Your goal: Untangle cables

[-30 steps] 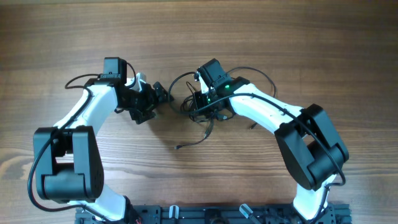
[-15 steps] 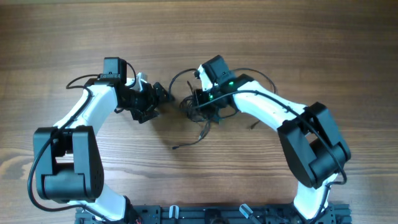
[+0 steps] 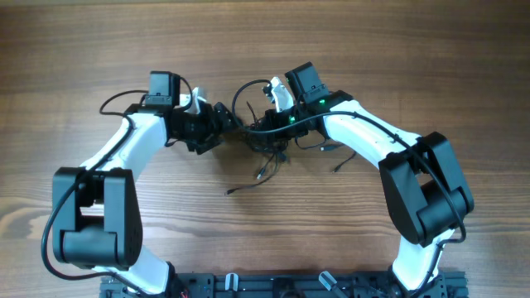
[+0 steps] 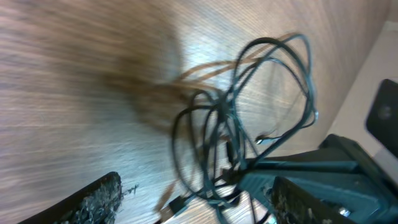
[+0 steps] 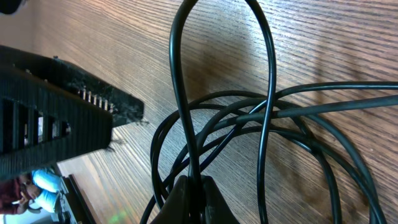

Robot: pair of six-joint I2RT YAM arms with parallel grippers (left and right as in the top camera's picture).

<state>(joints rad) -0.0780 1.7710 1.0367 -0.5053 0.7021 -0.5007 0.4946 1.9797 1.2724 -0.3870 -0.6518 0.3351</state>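
Observation:
The cables (image 3: 267, 147) are thin black cords in a tangle at the table's middle, with loose ends trailing toward the front (image 3: 234, 191) and right (image 3: 338, 167). My right gripper (image 3: 267, 126) is shut on one strand; in the right wrist view the fingers (image 5: 193, 200) pinch a tall loop (image 5: 217, 56) over the knot. My left gripper (image 3: 225, 121) is open just left of the tangle. In the left wrist view its fingers (image 4: 199, 202) are spread wide, with the looped cables (image 4: 249, 112) and a plug end (image 4: 177, 204) between and ahead of them.
The wooden table (image 3: 414, 50) stretches around the tangle. The two grippers are close together, and the left gripper's finger (image 5: 56, 118) shows at the left of the right wrist view. The arms' bases and a black rail (image 3: 273, 285) sit at the front edge.
Both grippers have moved toward the far side and a little right. The right gripper has pulled the tangle with it, and the left gripper has closed in on the tangle.

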